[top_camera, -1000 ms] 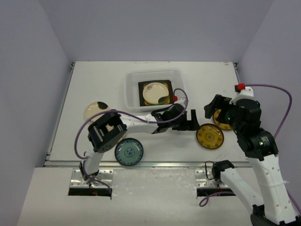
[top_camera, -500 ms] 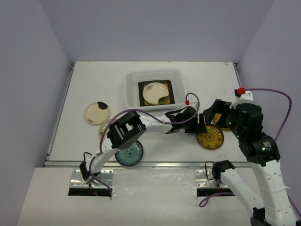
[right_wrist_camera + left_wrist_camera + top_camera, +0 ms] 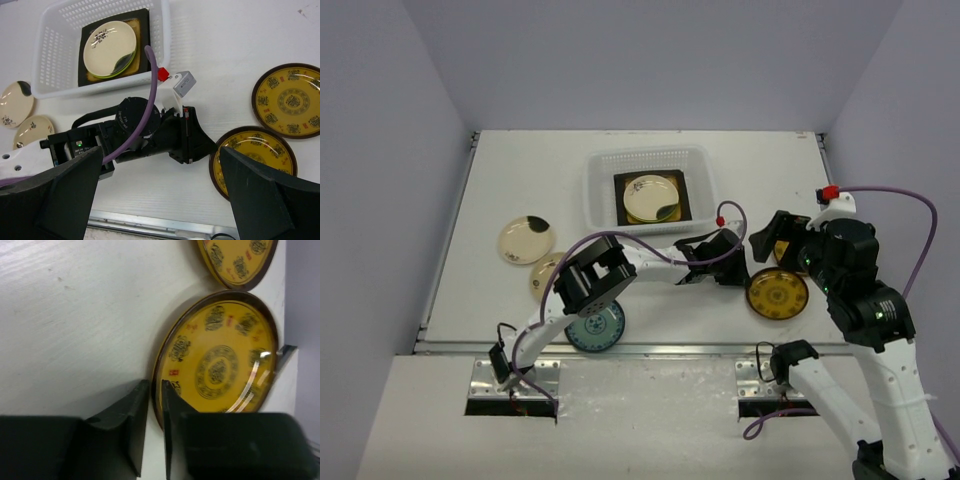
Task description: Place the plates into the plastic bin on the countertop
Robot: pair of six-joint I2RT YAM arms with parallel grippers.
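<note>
Top external view: the plastic bin (image 3: 603,170) sits at the far middle of the countertop (image 3: 520,170). It holds a square dark-rimmed plate (image 3: 144,60) with a cream plate (image 3: 110,48) on top. Two more cream plates (image 3: 527,240) lie at the left. A blue-white plate (image 3: 595,327) lies by the metal rail (image 3: 650,347), partly under the left arm (image 3: 650,262), which stretches across the centre between the bin and the near edge. The left gripper (image 3: 155,400) stands narrow, with its jaws closed onto the left rim of the near brown-yellow plate (image 3: 252,160), which lies flat on the countertop. The far brown-yellow plate (image 3: 292,100) lies just beside it, touching it at the rim. The right gripper (image 3: 161,165) hangs above both, spread wide and holding nothing. Bare surface lies between the bin's right wall and the two patterned plates. The near plate lies close to the rail.
</note>
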